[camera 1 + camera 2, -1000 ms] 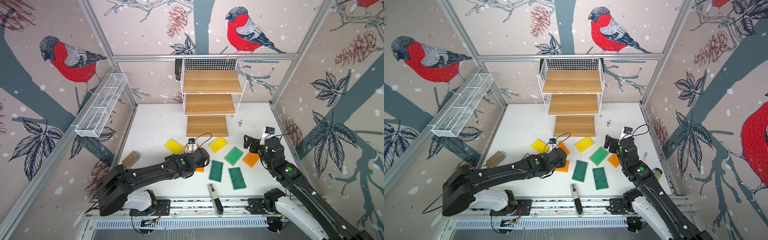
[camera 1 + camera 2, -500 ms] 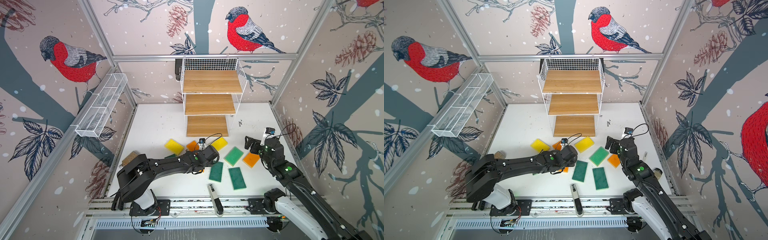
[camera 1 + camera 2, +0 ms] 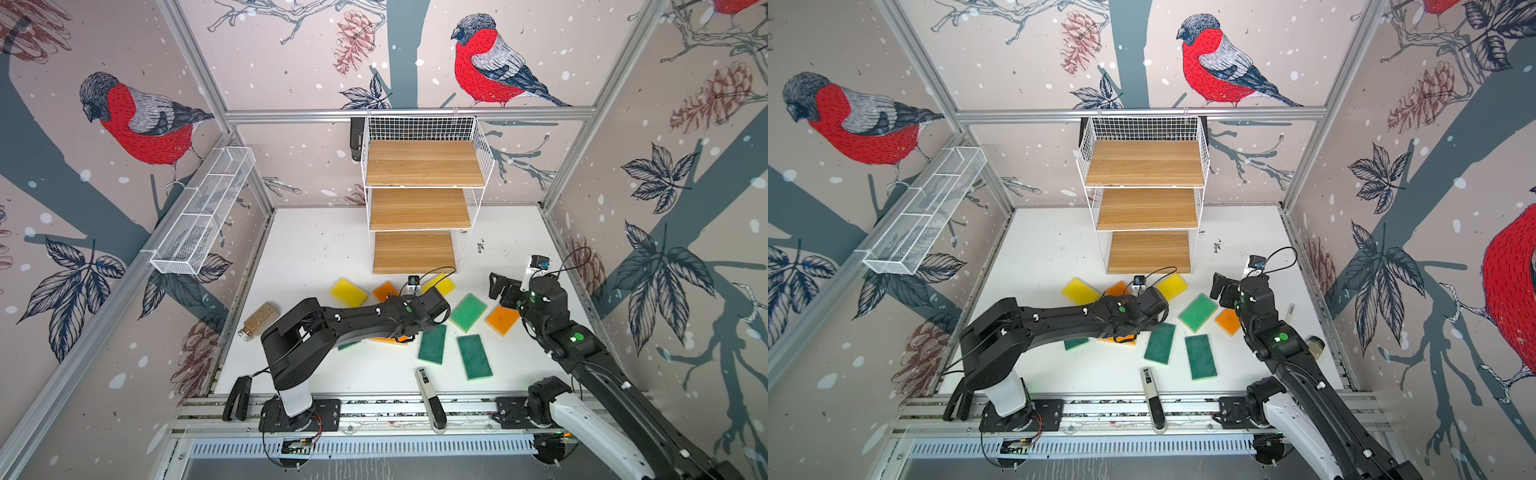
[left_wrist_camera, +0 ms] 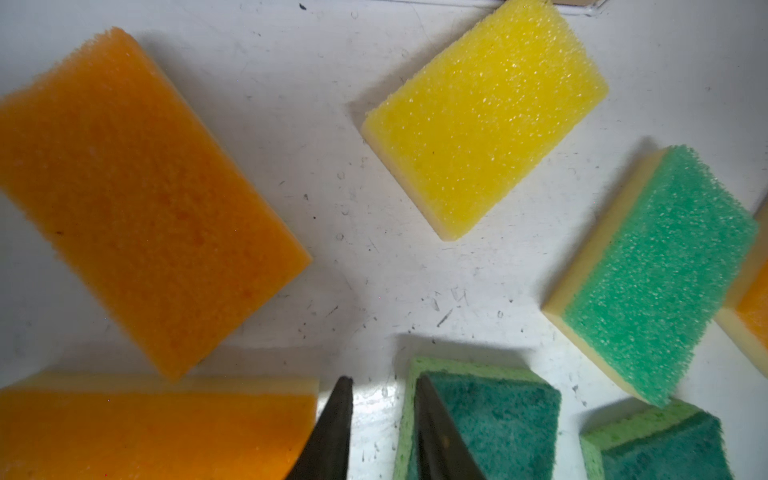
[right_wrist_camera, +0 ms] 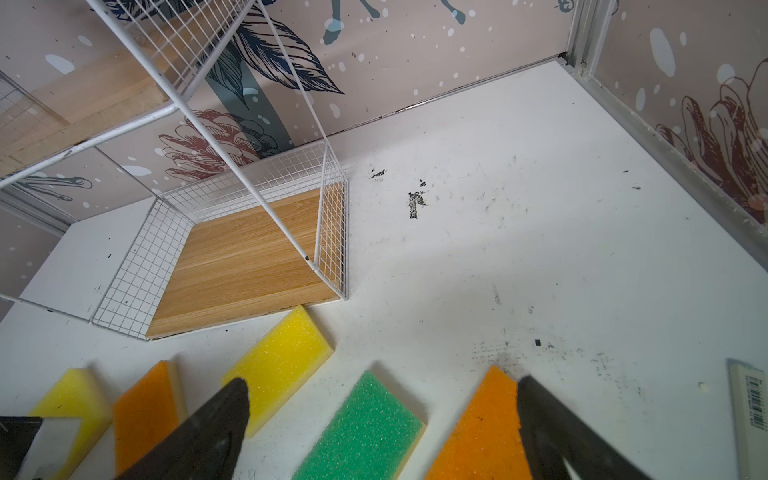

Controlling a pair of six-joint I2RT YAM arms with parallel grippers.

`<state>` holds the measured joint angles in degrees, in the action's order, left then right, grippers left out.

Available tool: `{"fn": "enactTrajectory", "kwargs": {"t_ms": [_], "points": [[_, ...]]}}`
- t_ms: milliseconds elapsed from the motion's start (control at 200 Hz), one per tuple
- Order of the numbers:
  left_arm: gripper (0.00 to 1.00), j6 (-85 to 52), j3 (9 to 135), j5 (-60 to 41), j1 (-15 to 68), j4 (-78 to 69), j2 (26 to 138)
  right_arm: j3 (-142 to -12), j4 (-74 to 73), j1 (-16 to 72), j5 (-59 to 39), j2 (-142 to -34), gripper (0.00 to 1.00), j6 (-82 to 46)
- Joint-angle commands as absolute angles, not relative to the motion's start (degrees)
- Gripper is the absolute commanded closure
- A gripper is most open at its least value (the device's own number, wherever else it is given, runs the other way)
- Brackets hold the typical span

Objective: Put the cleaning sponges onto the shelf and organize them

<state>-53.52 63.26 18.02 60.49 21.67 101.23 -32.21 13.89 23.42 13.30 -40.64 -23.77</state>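
Orange sponge (image 4: 145, 432) and dark green sponge (image 4: 498, 424) flank the left pincer (image 4: 383, 380), narrowly parted, seemingly empty, while the right pincer (image 5: 382, 384) gapes empty.

Bright, even overhead light; soft shadows beside the sponges (image 4: 482, 120) on the white table (image 4: 374, 249). Top views bend little at the edges. Left fingers (image 4: 332, 436) look blurry up close.

Both top views look down from high over the near edge, covering the white tabletop (image 3: 316, 249) and the white wire-grid shelf with 3 light-wood boards (image 3: 1148, 210). The left wrist view stares straight down, close above the table, with a yellow rectangular foam sponge (image 4: 486, 120) near the top. The right wrist view, low, faces far and shares that sponge (image 5: 282, 365).
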Motion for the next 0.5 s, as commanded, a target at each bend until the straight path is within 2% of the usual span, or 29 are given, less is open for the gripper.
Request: {"fn": "enactTrajectory", "kwargs": {"t_ms": [0, 496], "points": [[0.72, -53.6, 64.0, 19.2, 60.1, 24.9, 102.4, -32.3, 13.1, 23.3, 12.9, -40.9, 0.01, -23.3], [0.75, -54.0, 62.9, 17.5, 59.6, 25.8, 103.6, -32.1, 13.2, 22.9, 11.8, -41.3, 0.00, -23.5]]}}
